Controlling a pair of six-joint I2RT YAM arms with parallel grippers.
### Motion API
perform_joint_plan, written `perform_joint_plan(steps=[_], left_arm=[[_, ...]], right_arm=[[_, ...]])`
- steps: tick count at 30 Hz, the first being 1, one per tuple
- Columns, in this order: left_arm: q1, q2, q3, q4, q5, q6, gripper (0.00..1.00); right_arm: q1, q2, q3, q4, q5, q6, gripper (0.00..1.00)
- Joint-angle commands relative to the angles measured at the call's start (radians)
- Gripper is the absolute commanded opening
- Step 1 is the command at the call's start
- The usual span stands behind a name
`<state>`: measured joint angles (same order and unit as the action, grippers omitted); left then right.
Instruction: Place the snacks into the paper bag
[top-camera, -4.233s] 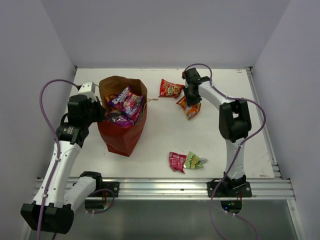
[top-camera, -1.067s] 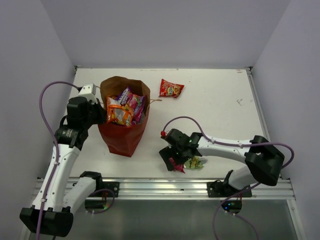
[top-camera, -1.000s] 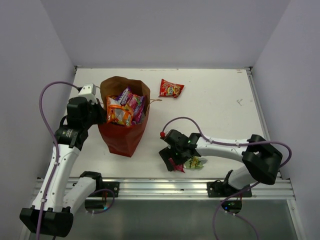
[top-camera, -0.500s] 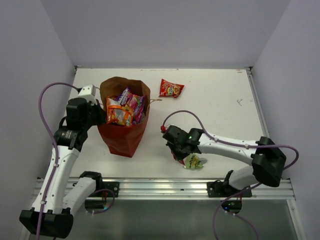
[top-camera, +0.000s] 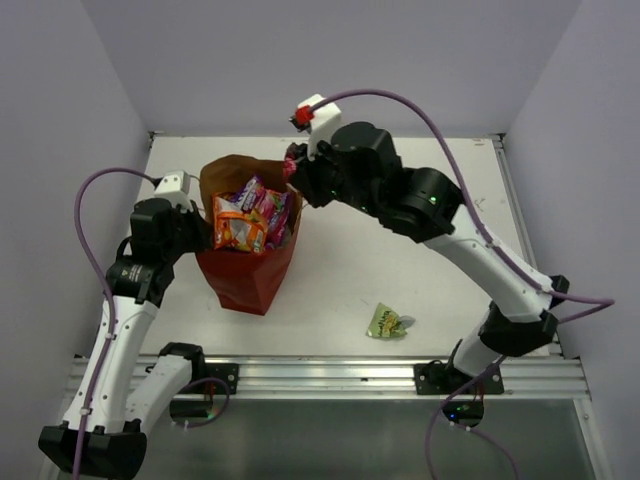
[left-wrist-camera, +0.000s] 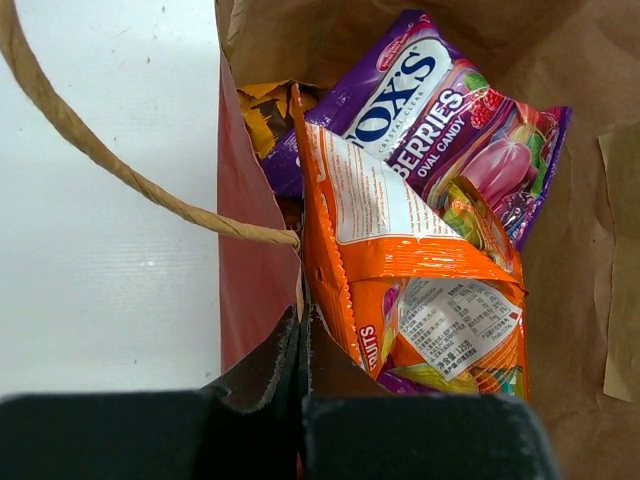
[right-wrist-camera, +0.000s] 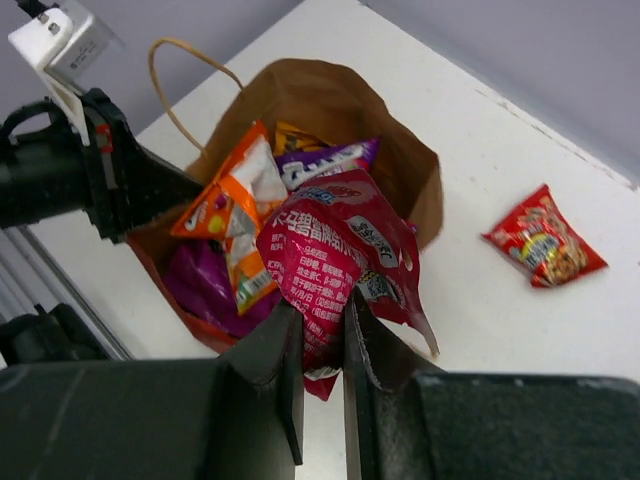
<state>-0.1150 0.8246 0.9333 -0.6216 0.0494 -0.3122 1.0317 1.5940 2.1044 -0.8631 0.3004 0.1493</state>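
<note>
Glossy, crinkled plastic snacks (left-wrist-camera: 400, 250) sit in a matt, creased paper bag (left-wrist-camera: 570, 300).

White table (top-camera: 450, 190), paper bag (top-camera: 245, 275) upright left, green pkt (top-camera: 387, 322) front, red pkt (right-wrist-camera: 545, 250) near bag.

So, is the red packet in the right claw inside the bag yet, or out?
Out. The red packet hangs pinched in the right claw over the open mouth of the paper bag, not yet released.

We read "OX'S", "BERRIES" and "OVAL CANDY" on the glossy purple crinkly packet (left-wrist-camera: 440, 110), upper centre of the left wrist view. The orange crinkly packet (left-wrist-camera: 400, 290) below it shows "RUITS".
</note>
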Motion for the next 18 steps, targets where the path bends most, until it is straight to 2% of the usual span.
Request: perform_joint_plan(steps=[1, 5, 7, 8, 9, 10, 13, 14, 15, 18], left_arm=[[-0.014, -0.028, -0.010, -0.007, 0.043, -0.010, 0.00], [-0.014, -0.041, -0.013, -0.015, 0.035, -0.008, 0.00], [-0.014, -0.045, -0.017, -0.013, 0.035, -0.008, 0.00], [-0.014, -0.047, -0.017, -0.013, 0.036, -0.008, 0.00], [-0.014, -0.048, -0.019, -0.012, 0.038, -0.008, 0.00], [-0.014, -0.047, -0.019, -0.010, 0.040, -0.008, 0.00], [-0.014, -0.050, -0.025, -0.007, 0.038, -0.010, 0.00], [-0.014, -0.050, -0.025, -0.003, 0.038, -0.011, 0.00], [-0.014, -0.048, -0.027, -0.003, 0.040, -0.010, 0.00], [-0.014, -0.045, -0.034, 0.010, 0.044, -0.013, 0.00]], right_arm=[[-0.005, 0.191, 0.037, 0.027, -0.188, -0.070, 0.01], [-0.005, 0.296, 0.075, 0.128, -0.320, -0.050, 0.01], [-0.010, 0.366, 0.117, 0.125, -0.349, -0.053, 0.06], [-0.012, 0.388, 0.167, 0.107, -0.354, -0.054, 0.58], [-0.012, 0.405, 0.190, 0.064, -0.350, -0.059, 0.67], [-0.013, 0.414, 0.203, 0.050, -0.330, -0.060, 0.72], [-0.013, 0.319, 0.126, 0.068, -0.266, -0.071, 0.75], [-0.013, 0.287, 0.109, 0.072, -0.241, -0.074, 0.83], [-0.013, 0.261, 0.100, 0.055, -0.219, -0.076, 0.86], [-0.013, 0.164, 0.076, -0.051, -0.138, -0.077, 0.86]])
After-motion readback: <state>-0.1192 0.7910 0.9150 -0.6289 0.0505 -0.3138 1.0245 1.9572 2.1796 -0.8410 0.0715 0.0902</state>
